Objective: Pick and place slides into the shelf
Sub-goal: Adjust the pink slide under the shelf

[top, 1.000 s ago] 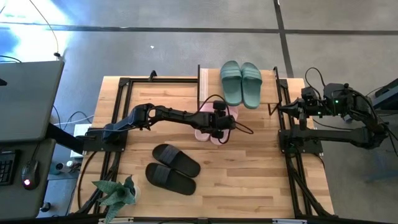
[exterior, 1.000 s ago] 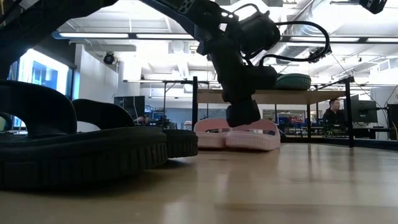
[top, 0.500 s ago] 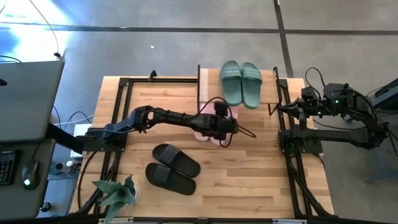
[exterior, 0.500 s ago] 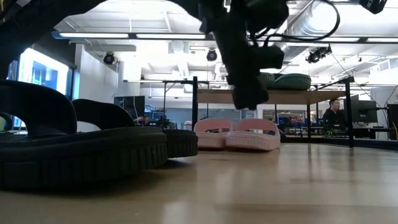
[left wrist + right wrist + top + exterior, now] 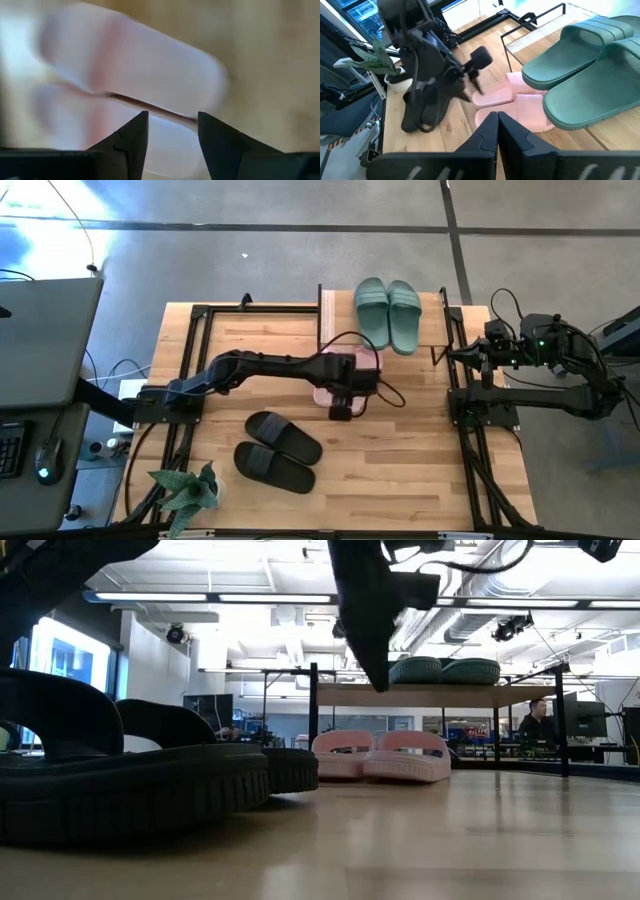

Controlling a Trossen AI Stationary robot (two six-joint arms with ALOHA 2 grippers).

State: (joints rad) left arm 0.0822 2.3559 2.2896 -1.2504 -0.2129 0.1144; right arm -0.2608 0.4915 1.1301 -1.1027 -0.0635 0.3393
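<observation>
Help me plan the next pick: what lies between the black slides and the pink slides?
Only bare wooden tabletop separates the black slides from the pink slides; the left gripper hangs above the pink slides in the high view.

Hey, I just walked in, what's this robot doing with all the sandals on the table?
It is sorting slide sandals onto a small wooden-topped shelf. The sage green pair already sits on the shelf's top board. The pink pair lies side by side on the table under it. The left gripper hangs open and empty above the pink pair. The black pair waits on the table nearer the front. The right gripper is shut and parked at the table's right side.
</observation>
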